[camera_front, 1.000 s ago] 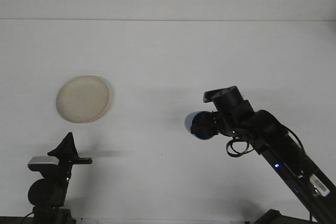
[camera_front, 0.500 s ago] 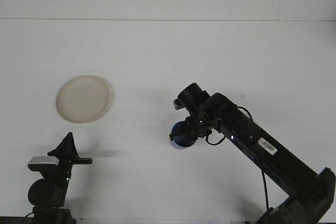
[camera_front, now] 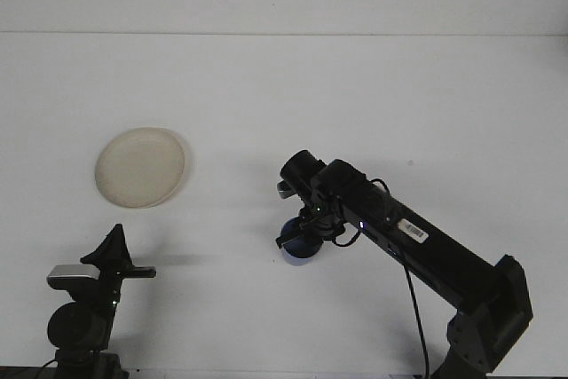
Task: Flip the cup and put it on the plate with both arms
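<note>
Cream, matte and round, the shallow plate (camera_front: 141, 167) lies flat at my left on the white table (camera_front: 355, 95). Just below it my left gripper (camera_front: 113, 248) sits low at the near edge, its black pointed fingers (camera_front: 114, 243) pressed together on nothing. Toward the middle, well apart from the plate, my right gripper (camera_front: 297, 241) points down with its jaws clamped on the small blue smooth-sided cup (camera_front: 300, 250), which is down at the tabletop. My right arm is glossy black with a white label. Plain pale wall runs behind the smooth, bare surface.
</note>
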